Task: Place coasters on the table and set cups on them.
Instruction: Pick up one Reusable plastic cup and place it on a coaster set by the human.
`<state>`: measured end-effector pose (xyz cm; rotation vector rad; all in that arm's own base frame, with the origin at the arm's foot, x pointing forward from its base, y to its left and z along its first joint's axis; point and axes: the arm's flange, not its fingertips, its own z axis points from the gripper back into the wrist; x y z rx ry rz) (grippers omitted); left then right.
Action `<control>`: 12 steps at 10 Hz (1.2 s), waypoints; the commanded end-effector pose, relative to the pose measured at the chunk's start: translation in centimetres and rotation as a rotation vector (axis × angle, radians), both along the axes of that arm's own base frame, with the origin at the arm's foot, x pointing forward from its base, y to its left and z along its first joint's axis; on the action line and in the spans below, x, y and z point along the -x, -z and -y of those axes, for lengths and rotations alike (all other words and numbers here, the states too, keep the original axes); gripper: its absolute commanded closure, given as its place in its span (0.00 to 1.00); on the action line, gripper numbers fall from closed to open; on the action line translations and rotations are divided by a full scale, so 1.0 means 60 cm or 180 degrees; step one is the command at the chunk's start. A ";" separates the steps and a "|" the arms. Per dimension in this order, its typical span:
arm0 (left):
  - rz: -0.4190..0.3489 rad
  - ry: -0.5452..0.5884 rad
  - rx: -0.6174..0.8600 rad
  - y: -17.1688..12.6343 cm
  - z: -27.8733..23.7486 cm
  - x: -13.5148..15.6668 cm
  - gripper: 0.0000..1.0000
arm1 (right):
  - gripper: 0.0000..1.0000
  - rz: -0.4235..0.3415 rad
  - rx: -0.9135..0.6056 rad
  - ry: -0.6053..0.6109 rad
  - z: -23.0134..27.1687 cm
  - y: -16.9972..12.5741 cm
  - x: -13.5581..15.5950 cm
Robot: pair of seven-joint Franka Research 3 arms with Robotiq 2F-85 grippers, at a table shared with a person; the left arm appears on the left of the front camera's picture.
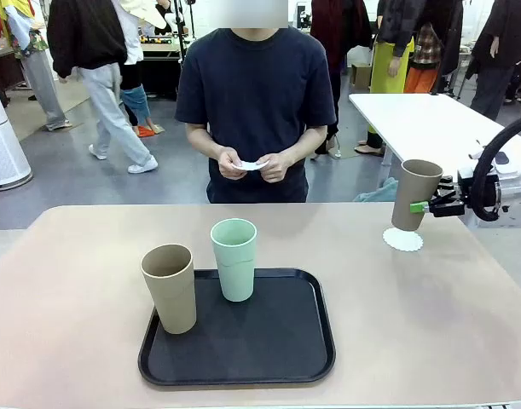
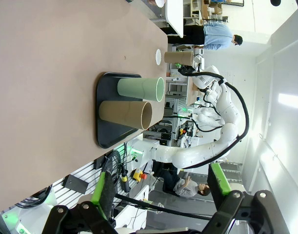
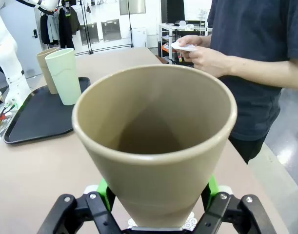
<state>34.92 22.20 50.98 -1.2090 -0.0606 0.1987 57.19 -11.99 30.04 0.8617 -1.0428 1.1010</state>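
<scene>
One tan cup (image 1: 415, 194) clamped low in the right gripper (image 1: 424, 206), slightly tilted, base at a white coaster (image 1: 402, 239) on the table (image 1: 72, 281); contact unclear, likely being set down. Left gripper (image 2: 161, 184) spread wide, empty. Mint cup (image 1: 234, 258) and second tan cup (image 1: 170, 288) stand on the black tray (image 1: 234, 366); person's hands (image 1: 275, 166) hold another coaster (image 1: 251, 164).

A wide beige bench (image 1: 72, 324) runs across the foreground. At its right edge, the right arm (image 1: 499, 183) reaches in from the side, its jaws clamped on a tan cup (image 1: 416, 194) held slightly tilted just over a white scalloped coaster (image 1: 402, 239); whether the base touches is unclear. Near the front centre lies a black tray (image 1: 269, 341) carrying another tan cup (image 1: 170, 288) at its left and a mint green cup (image 1: 234, 259) just behind. Across the bench a person holds a white disc (image 1: 251, 164) in both hands.
</scene>
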 end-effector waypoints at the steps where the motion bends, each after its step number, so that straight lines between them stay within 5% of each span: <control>1: 0.0044 -0.0046 0.0011 -0.002 0.000 -0.001 0.00 | 0.16 -0.0181 0.0025 -0.0055 -0.006 0.006 -0.008; 12: 0.0044 -0.0046 0.0011 -0.002 0.000 -0.001 0.00 | 0.16 -0.0222 0.0107 -0.0082 -0.008 0.057 -0.027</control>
